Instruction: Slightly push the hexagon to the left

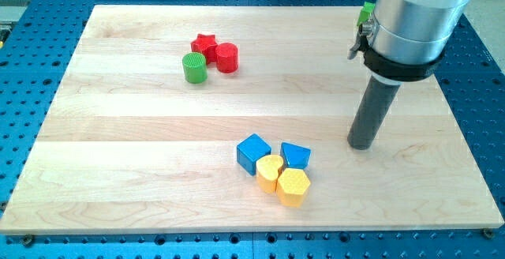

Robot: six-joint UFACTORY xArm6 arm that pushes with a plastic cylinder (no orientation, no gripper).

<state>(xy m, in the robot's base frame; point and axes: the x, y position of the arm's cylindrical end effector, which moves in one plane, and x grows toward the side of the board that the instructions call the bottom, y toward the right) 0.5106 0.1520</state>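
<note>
The yellow hexagon [293,186] lies near the view's bottom, right of centre. It touches a yellow rounded block [270,171] on its upper left and a blue block [295,155] above it. A blue cube [253,153] sits at the left of this cluster. My tip [360,144] rests on the board to the right of the cluster and a little higher than the hexagon, apart from all the blocks.
A red star [205,45], a red cylinder [226,57] and a green cylinder [194,67] are grouped at the upper left. A green block [367,13] is partly hidden behind the arm at the top right. The wooden board [118,172] ends just below the hexagon.
</note>
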